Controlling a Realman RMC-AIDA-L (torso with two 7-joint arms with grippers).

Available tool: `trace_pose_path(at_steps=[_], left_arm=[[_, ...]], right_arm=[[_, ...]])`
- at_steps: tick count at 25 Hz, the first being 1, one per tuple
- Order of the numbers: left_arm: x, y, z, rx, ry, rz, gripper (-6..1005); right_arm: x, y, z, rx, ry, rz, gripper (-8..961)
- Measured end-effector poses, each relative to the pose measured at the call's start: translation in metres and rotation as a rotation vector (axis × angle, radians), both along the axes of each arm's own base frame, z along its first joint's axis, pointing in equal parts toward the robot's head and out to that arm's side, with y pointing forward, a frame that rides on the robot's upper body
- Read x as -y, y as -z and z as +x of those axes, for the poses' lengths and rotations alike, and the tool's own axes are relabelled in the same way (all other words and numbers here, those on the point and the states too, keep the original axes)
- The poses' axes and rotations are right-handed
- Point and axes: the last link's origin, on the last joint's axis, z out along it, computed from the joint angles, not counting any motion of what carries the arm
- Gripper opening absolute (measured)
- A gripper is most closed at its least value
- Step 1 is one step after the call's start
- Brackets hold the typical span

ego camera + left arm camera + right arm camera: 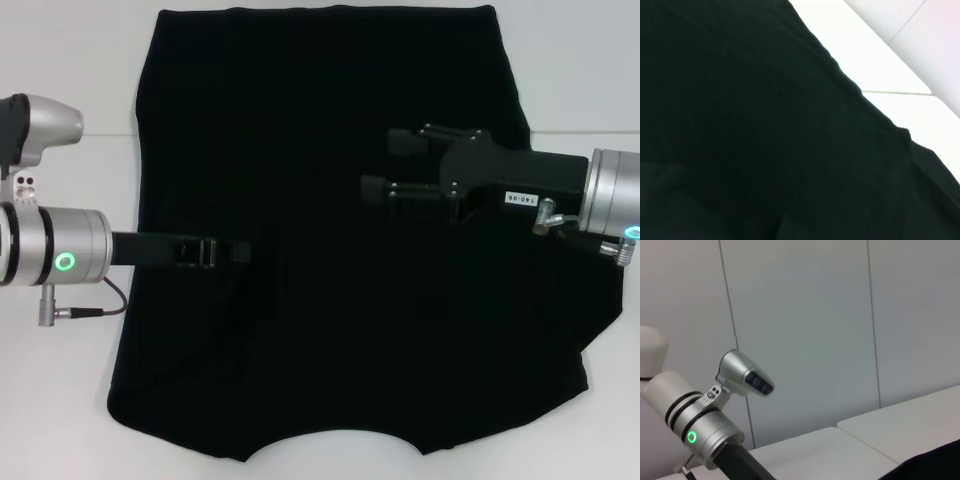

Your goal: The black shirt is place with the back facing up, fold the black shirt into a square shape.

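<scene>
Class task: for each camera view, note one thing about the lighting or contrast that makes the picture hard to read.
Head view: the black shirt swallows detail, so the left gripper and right gripper blend into it. Left wrist view: the white table is washed out. Right wrist view: evenly lit, only a shirt corner shows.

Black shirt [330, 330] looking like soft matt cloth, plain, lying with faint creases near edges. Table [60, 400] showing as smooth white surface, slightly glossy, with thin seam between panels. Left gripper [215, 252] appearing as matt black rigid plastic; right gripper [385, 170] showing same matt black casing with small white paper label. Arm cuffs shining as brushed silver metal, green and blue light rings glowing. Wall [840, 315] looking like smooth pale matt panels.
</scene>
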Motion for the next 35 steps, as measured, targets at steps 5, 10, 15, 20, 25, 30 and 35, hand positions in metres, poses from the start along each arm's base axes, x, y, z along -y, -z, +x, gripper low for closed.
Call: trace_pose_path(at_steps=[5,10,15,20,25,30,35], left_arm=[[-0.001,0.001,0.0,-0.007,0.009,0.011,138],[0.0,-0.001,0.003,0.006,0.053,0.024,321],[0.006,0.001,0.016,0.115,0.238,0.098,511],[0.018,0.011,0.024,0.149,0.46,0.143,622],[0.025,0.023,0.027,0.109,0.583,0.117,733],[0.033,0.031,0.031,0.082,0.689,0.087,903],[0.047,0.039,0.032,0.067,0.822,0.085,948]], right_arm=[[-0.004,-0.007,0.005,-0.011,0.05,0.003,851],[-0.013,-0.026,0.017,-0.064,0.193,0.006,850],[-0.022,-0.051,0.04,-0.086,0.408,-0.023,850],[-0.025,-0.079,0.078,-0.032,0.676,-0.066,851],[-0.015,-0.096,0.094,-0.012,0.801,-0.103,851],[-0.011,-0.106,0.11,0.024,0.932,-0.106,850],[-0.007,-0.11,0.127,0.118,1.058,-0.101,850]])
